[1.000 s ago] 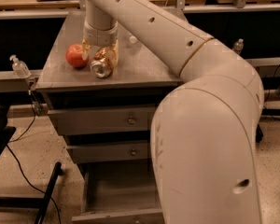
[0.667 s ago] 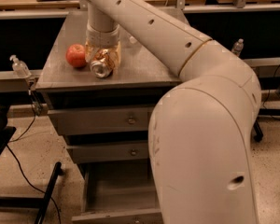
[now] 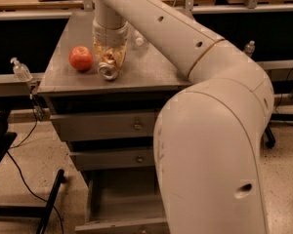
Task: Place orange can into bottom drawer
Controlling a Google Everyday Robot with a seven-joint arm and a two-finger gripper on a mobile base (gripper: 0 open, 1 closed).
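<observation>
The orange can (image 3: 108, 70) lies tilted on the grey cabinet top (image 3: 151, 67), its silver end facing the camera. My gripper (image 3: 109, 58) comes straight down from above and sits over the can, which shows beneath it. The bottom drawer (image 3: 119, 199) is pulled out at the foot of the cabinet, a shallow grey tray whose front edge (image 3: 122, 226) is near the lower border; my arm (image 3: 210, 145) hides its right part. The two upper drawers (image 3: 102, 126) are closed.
A red apple (image 3: 81, 58) rests just left of the can. A clear bottle (image 3: 138, 38) lies behind the gripper. A pump bottle (image 3: 21, 70) sits on the ledge at left. Black stand legs (image 3: 49, 204) and a cable lie on the floor at left.
</observation>
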